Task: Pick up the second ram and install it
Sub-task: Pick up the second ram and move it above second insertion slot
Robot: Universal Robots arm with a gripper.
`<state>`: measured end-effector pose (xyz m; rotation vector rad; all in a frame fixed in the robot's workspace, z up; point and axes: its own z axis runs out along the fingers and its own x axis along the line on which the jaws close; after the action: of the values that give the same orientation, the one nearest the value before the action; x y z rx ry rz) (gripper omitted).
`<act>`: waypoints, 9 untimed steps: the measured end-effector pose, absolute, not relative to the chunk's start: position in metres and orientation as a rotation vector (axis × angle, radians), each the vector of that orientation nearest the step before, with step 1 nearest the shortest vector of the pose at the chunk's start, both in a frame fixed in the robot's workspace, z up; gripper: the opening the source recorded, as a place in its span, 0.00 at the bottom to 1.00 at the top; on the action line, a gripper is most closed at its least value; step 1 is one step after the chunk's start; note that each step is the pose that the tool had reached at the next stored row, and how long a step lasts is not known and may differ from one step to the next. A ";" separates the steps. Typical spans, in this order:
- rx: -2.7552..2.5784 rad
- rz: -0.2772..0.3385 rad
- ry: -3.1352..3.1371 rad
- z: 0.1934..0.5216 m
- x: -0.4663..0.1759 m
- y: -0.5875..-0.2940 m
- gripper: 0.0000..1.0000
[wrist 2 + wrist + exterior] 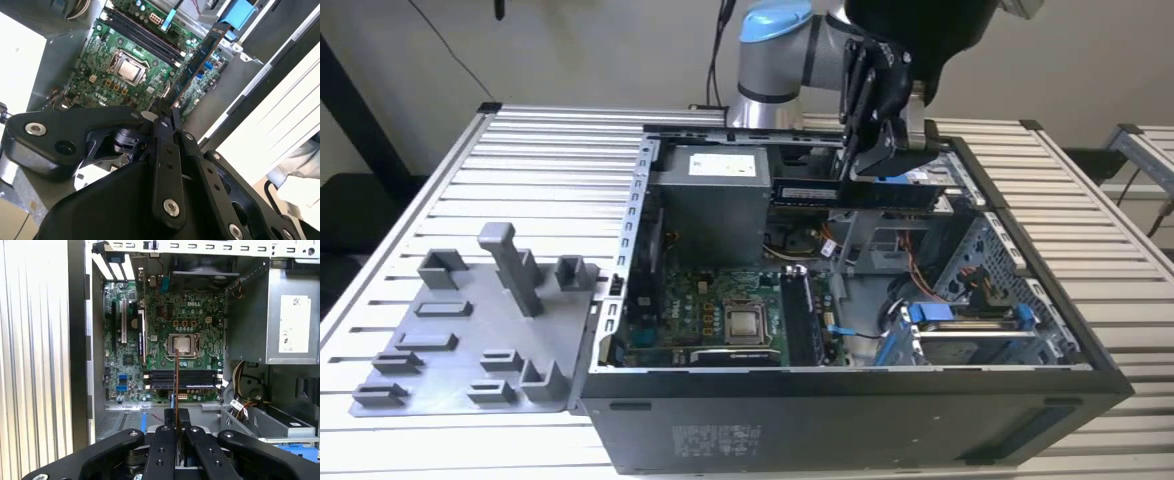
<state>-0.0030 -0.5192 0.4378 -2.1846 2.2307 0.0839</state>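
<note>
Exterior view: the black two-fingered gripper (881,165) hangs over the far side of the open black steel computer case (854,420), toward one o'clock from the case's middle. Its fingers are pressed onto the second ram (821,192), a long, thin, flat, dark green-black memory stick, which is held in the air level with the case's rim and touches nothing else.

The stick's long axis runs from nine to three o'clock in this view. The black memory slots (803,318) on the green motherboard (700,300) run nearly from twelve to six, so the stick seems to lie crosswise to them. They sit down inside the case, toward seven o'clock from the gripper.

In the second wrist view the second ram (197,67) reaches out past the fingertips (172,117), with the slots (140,35) beyond it. In the first wrist view it shows edge-on as a thin brown line (176,380) crossing the slots (182,379). I cannot tell whether a slot is already filled.

Near the slots are the square silver processor (747,322), the grey metal power supply box (714,195) at eleven o'clock from them, and a blue-handled drive bay (961,313) at three o'clock. A bundle of coloured cables (240,380) hangs beside the slots and may crowd them. Outside the case, at nine o'clock, a grey plastic fixture plate with upright posts (467,330) lies on the slatted aluminium table (547,150).
</note>
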 end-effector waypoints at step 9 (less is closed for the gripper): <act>-2.185 0.084 2.231 0.438 -0.003 -0.519 0.14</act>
<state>-0.0027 -0.5192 0.4378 -2.1845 2.2307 0.0839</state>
